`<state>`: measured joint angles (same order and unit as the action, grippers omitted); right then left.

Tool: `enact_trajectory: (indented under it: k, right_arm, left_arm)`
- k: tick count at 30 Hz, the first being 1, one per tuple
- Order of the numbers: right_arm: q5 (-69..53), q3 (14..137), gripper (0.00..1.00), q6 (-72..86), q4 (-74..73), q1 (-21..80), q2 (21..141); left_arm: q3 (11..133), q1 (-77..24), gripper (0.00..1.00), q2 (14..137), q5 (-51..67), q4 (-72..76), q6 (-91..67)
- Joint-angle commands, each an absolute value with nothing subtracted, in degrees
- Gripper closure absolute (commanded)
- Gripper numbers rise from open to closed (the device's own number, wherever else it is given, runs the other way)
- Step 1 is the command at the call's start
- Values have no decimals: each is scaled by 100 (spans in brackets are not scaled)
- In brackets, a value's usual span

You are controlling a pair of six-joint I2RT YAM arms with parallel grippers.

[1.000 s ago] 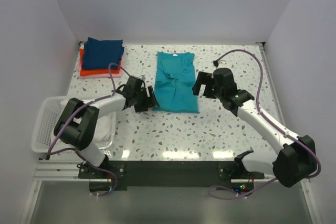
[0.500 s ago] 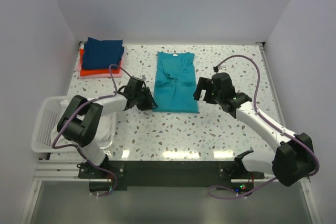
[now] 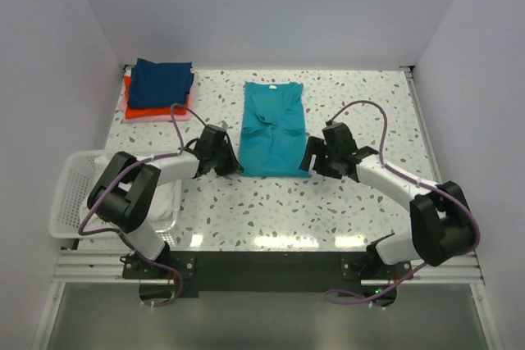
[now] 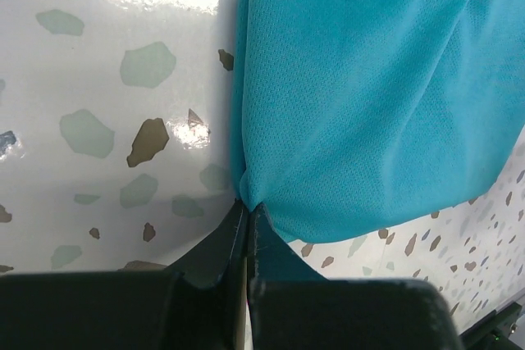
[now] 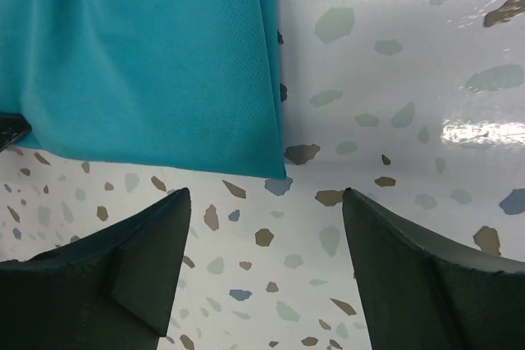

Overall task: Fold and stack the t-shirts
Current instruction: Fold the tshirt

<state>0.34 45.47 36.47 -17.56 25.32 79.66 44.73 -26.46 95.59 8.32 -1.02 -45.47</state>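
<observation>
Two hem corners of the teal t-shirt (image 3: 272, 125) are apparently being taken for a fold: the left claw (image 4: 246, 206) is pinching one at its tips, the right claw (image 5: 263, 196) is hovering spread just short of the other.

T-shirts: 4 in total, i.e. 1 teal shirt (image 3: 273, 129) not folded + 3 folded: navy shirt (image 3: 162, 81), orange-red shirt (image 3: 156, 111), pink shirt (image 3: 139, 118). Basket (image 3: 70, 193): 1. Grippers: 2, i.e. left gripper (image 3: 237, 167) and right gripper (image 3: 308, 161).

My left wrist view cuts off the teal t-shirt (image 4: 369, 96) at top and right. Its corner is hidden between my left fingers (image 4: 209, 256). The pink t-shirt (image 3: 135, 117) shows only a sliver.
</observation>
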Motion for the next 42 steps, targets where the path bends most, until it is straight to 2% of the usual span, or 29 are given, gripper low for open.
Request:
enact_trajectory:
  k: [1, 4, 8, 18, 22, 27, 33, 42]
  right_arm:
    - [-396, 4509, 23, 3893, -1345, 2522, 8208]
    - [-246, 4518, 32, 3894, -1310, 2522, 8411]
    - [-219, 4518, 49, 3894, -1283, 2514, 8578]
    - [-606, 4167, 63, 4087, -784, 2514, 8824]
    - [-870, 3991, 84, 4210, -484, 2522, 8886]
    - [-1124, 3841, 100, 4218, -405, 2522, 8886]
    - [-1204, 3359, 100, 4166, -667, 2645, 8324]
    - [-1257, 2137, 100, 4622, -1247, 3163, 7068]
  left_arm:
    - [4201, -2689, 100, 9528, 466, -729, -4438]
    - [4166, -2698, 100, 9466, 457, -721, -4447]
    - [4122, -2707, 100, 9387, 440, -738, -4447]
    - [3964, -2725, 100, 9308, 457, -615, -4518]
    - [3903, -2733, 100, 9281, 483, -607, -4509]
    - [3745, -2760, 100, 9141, 475, -580, -4544]
    - [3306, -2918, 100, 8684, 273, -685, -4684]
    - [2225, -3787, 100, 7630, -113, -1142, -5509]
